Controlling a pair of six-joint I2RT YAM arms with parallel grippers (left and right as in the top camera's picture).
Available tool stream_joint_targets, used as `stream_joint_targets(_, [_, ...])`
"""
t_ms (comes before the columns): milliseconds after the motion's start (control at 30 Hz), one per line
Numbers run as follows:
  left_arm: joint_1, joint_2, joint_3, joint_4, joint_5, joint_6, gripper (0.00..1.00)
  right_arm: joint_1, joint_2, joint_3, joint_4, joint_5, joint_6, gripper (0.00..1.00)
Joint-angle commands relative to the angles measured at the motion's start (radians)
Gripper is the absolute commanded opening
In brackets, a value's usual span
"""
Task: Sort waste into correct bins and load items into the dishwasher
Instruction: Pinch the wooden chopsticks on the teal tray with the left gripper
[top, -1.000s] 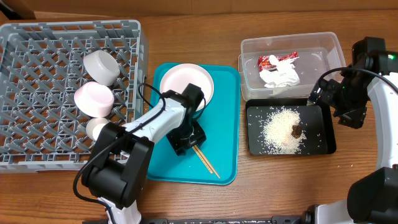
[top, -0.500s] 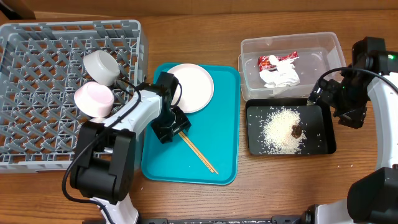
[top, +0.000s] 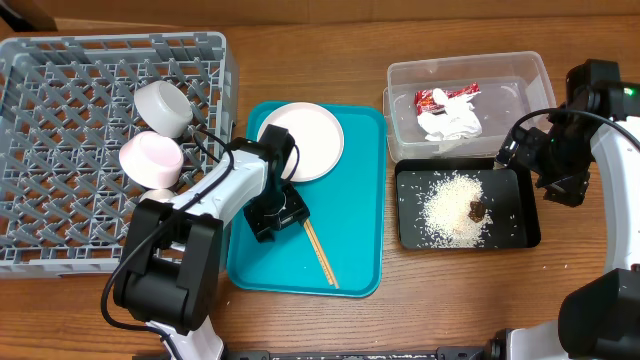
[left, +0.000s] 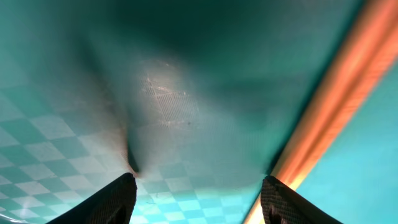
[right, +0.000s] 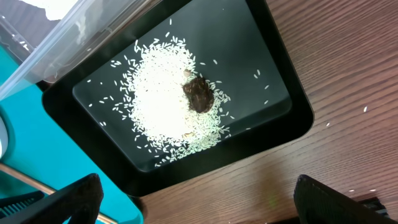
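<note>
The grey dish rack (top: 60, 150) holds a white cup (top: 163, 107) on its side, a pink saucer (top: 152, 160) and a pale bowl (top: 153, 205), partly hidden by my left arm. A white plate (top: 305, 140) and two chopsticks (top: 322, 253) lie on the teal tray (top: 360, 200). My left gripper (top: 280, 215) is open and low over the tray. A blurred chopstick (left: 323, 112) runs past its right finger (left: 200, 186). My right gripper (top: 558, 175) is open and empty (right: 208, 199) over the wood beside the black tray.
The clear tub (top: 520, 75) holds the red wrapper (top: 445, 97) and white napkin (top: 450, 123). The black tray (top: 515, 225) holds rice (right: 165, 106) and the brown scrap (right: 199, 94). The tub's corner (right: 56, 37) shows in the right wrist view.
My left gripper swung left across the teal tray, then edged back right and forward. The chopsticks turned to a steeper angle. The right arm has not moved.
</note>
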Motion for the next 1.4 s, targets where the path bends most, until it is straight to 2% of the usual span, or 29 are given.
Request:
stream_joint_targets(0, [-0.015, -0.026, -0.007, 0.001, -0.025, -0.024, 0.67, 0.000, -0.032, 0.011, 0.003, -0.001, -0.003, 1.00])
stream_joint_targets(200, [-0.018, -0.031, -0.001, 0.000, 0.019, -0.029, 0.64, 0.000, -0.032, 0.011, 0.002, -0.001, -0.003, 1.00])
stream_joint_targets(667, [-0.051, -0.071, 0.019, 0.011, -0.061, -0.014, 0.67, 0.000, -0.032, 0.011, 0.002, -0.001, -0.003, 1.00])
stream_joint_targets(1367, [-0.080, -0.058, -0.095, 0.072, -0.074, -0.048, 0.69, 0.000, -0.032, 0.011, 0.002, -0.001, -0.003, 1.00])
